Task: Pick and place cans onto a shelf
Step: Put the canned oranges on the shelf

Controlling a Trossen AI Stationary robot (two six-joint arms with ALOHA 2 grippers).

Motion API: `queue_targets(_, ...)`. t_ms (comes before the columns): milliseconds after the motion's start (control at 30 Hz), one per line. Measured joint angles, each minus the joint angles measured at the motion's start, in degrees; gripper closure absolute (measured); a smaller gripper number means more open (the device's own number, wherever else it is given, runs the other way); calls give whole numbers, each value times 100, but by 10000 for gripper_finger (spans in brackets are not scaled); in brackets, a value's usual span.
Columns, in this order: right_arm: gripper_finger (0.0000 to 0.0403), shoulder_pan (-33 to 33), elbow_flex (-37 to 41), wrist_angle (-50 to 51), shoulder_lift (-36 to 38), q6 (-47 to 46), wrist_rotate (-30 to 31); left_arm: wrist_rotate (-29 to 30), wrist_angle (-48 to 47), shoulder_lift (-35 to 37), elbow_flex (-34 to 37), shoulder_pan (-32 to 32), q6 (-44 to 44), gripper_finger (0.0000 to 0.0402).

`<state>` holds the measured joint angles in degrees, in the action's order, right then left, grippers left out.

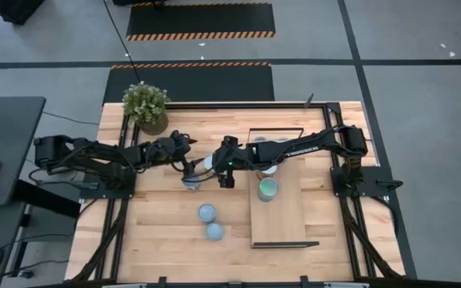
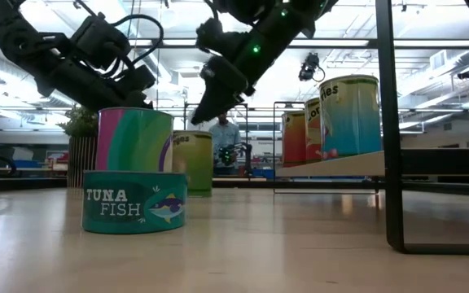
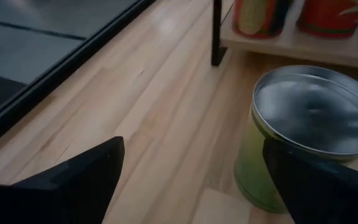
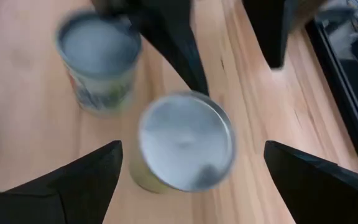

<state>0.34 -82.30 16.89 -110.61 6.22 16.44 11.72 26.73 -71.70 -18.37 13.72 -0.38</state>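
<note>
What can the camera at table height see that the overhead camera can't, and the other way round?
Only the low view shows the can labels, such as the TUNA FISH can, and a person in the room behind. Only the high view shows the whole table, the full shelf, the bases of both arms, and the floor around. Both show the plant, cans on the shelf and the two open end effectors, left and right, over cans mid-table.

You see two matte black jointed arms; left arm (image 1: 94, 154) trails black cables; right arm (image 1: 310, 149) carries white lettering, a green light near the wrist.
</note>
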Motion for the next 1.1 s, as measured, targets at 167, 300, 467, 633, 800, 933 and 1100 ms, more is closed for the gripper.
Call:
queue_targets(167,3,-119,0,231,0,-247,-232,-3,420,-196,0,-46,129,12)
queue_targets(300,3,-171,22,262,0,-326,-328,-34,645,-360,0,-46,158,12)
queue_targets(467,3,-166,48,419,0,-453,-359,-222,647,-411,0,-46,181,12)
queue_targets(633,3,-166,48,465,1,-520,-424,-343,792,-411,0,-46,305,12)
queue_targets(800,3,-230,49,546,1,-890,-830,-602,825,-411,0,-48,299,12)
queue_targets(933,3,-234,114,508,2,-863,-850,-603,899,-411,0,-48,259,12)
queue_targets(1100,3,-230,119,283,-162,-761,-989,-603,1039,-411,0,-48,264,12)
